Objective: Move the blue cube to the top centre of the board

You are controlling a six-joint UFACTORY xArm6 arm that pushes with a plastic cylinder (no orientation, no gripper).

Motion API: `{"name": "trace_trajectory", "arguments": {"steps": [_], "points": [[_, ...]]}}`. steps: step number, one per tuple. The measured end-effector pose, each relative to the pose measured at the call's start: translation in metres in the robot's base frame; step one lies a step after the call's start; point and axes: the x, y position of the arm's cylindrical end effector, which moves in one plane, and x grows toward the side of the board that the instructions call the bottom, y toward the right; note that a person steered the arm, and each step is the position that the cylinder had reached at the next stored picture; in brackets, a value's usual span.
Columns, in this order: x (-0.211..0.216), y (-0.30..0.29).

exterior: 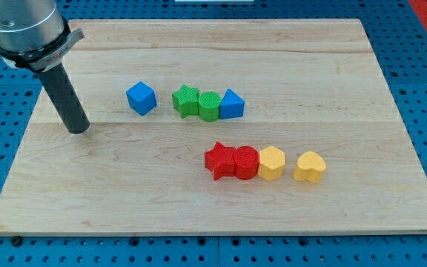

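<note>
Arm [24, 26] entering from the view's top-left corner: grey cylindrical housing with a flanged collar, dark rod [64, 96] descending from it, slanted slightly toward the view's right as it drops. My tip [78, 130] planted on the wooden bench [199, 200] near its left edge, about mid-height. No pincer fitted to this arm, hence no released or clenched state to report; contact by rod end only.

Blue cube [141, 98] resting on the bench in the upper-left-of-centre area, to the right of my tip and a little higher in the view, clearly apart from it. Not at the top centre of the bench; positioned left of centre and below the top edge.

Upper row, to the right of the blue cube with a small gap: green star [186, 101], green cylinder [209, 106] touching it, and a blue triangular block [231, 104] touching the cylinder.

Lower row, right of centre: red star [219, 161] touching a red cylinder [246, 162], followed by a yellow hexagonal block [271, 163] pressed against the cylinder. Yellow heart-shaped block [310, 167] set slightly apart at the row's right end.

Bench seated on a blue perforated base [421, 74], visible on all sides.
</note>
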Motion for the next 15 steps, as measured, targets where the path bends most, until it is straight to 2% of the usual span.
{"name": "trace_trajectory", "arguments": {"steps": [2,4,5,6,7,9,10,11,12,13,14,15], "points": [[-0.003,0.026],[-0.047,0.119],[-0.084,0.122],[-0.103,0.122],[-0.082,0.105],[-0.079,0.035],[-0.102,0.041],[-0.138,0.082],[-0.145,0.084],[-0.121,0.054],[-0.100,0.057],[-0.099,0.089]]}}
